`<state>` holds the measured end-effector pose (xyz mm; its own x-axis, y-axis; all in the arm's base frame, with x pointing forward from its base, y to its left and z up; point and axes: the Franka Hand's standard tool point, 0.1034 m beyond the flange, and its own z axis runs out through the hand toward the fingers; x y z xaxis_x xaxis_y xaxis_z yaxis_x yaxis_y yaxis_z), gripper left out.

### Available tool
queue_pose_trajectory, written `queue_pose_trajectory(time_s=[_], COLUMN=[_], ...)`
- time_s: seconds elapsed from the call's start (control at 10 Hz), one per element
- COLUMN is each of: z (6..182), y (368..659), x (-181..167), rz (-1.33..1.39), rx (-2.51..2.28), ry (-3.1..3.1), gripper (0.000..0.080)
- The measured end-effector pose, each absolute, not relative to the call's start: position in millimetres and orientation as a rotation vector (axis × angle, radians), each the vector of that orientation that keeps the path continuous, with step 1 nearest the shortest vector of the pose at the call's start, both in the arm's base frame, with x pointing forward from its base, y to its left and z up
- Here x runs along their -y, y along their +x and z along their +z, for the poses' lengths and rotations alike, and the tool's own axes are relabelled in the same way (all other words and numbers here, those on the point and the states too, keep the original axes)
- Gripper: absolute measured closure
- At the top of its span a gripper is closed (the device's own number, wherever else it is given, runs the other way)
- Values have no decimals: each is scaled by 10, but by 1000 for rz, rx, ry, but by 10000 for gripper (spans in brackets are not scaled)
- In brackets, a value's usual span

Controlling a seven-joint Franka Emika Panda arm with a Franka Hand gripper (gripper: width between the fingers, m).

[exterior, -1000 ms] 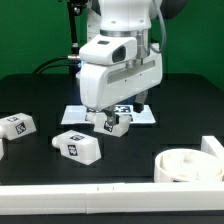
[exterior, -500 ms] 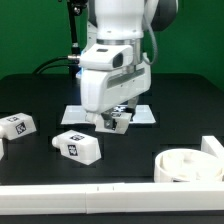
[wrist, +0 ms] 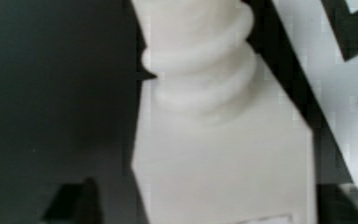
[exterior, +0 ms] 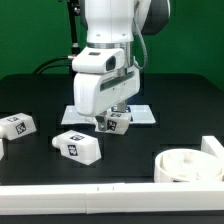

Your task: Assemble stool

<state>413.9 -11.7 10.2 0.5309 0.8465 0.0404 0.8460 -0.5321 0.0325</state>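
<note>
My gripper (exterior: 112, 121) is closing on a white stool leg (exterior: 118, 124) with a square tag and is just above the table, over the front edge of the marker board (exterior: 143, 115). In the wrist view the leg (wrist: 211, 130) fills the middle, its screw end pointing away, with dark fingers (wrist: 73, 205) on either side of it. A second leg (exterior: 78, 145) lies on the table at the exterior view's left of the gripper, and a third leg (exterior: 18, 125) lies farther left. The round seat (exterior: 188, 164) sits at the front right.
A white rail (exterior: 80, 193) runs along the table's front edge. Black cables (exterior: 60, 62) hang behind the arm at the back left. Another white part shows at the far left edge (exterior: 2, 147).
The arm has moved toward the exterior view's left with the leg not yet in its grip. The other legs and the seat have not moved.
</note>
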Motion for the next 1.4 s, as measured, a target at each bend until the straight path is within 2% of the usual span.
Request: queue_pose_trajectory(time_s=[0.1,0.2,0.4,0.5,0.8,0.9,1.1,1.3,1.4], z=[102,109,203,238,167,108,109,101,123], y=[4139,4147,4217,4238,4188,4168,4186,4169,4177], x=[114,88,-147,-242,-429,-368,-356,-364,-381], rz=[80,84,128,142,154,154,154,124,53], rx=[-1494,-1420,-1108,-802,-218,-108,57,44,55], ry=[2753,2793,2930,3041,3178,3183,3190,3196,3213], gripper=[386,470,470,470,470,469,469,218,218])
